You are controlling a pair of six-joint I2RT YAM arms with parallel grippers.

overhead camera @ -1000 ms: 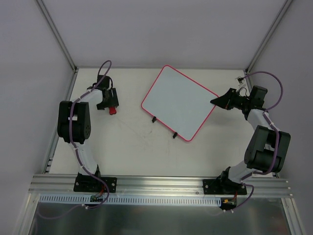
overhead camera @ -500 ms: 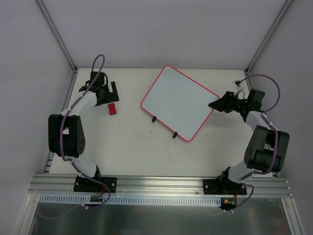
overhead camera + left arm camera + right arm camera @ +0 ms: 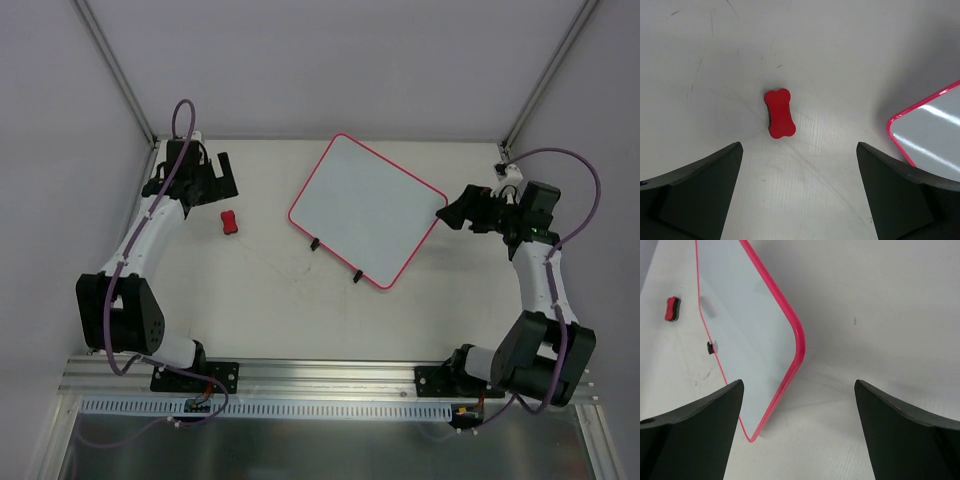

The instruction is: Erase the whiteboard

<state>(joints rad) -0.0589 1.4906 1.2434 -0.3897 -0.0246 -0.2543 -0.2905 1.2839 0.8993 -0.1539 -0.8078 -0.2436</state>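
The whiteboard stands propped up and tilted at the middle of the table, red-pink framed and blank; its corner shows in the left wrist view and its right corner in the right wrist view. A small red bone-shaped eraser lies loose on the table left of the board. My left gripper hangs open behind and left of the eraser, holding nothing. At the board's right corner my right gripper is open, just clear of the frame.
Two black feet stick out from the board's near edge. Grey walls and slanted metal posts close in the back and sides. An aluminium rail runs along the near edge with both arm bases.
The left gripper let go of the eraser and drew back up and left. The right gripper opened wide and pulled back right from the board's corner. The board did not move.
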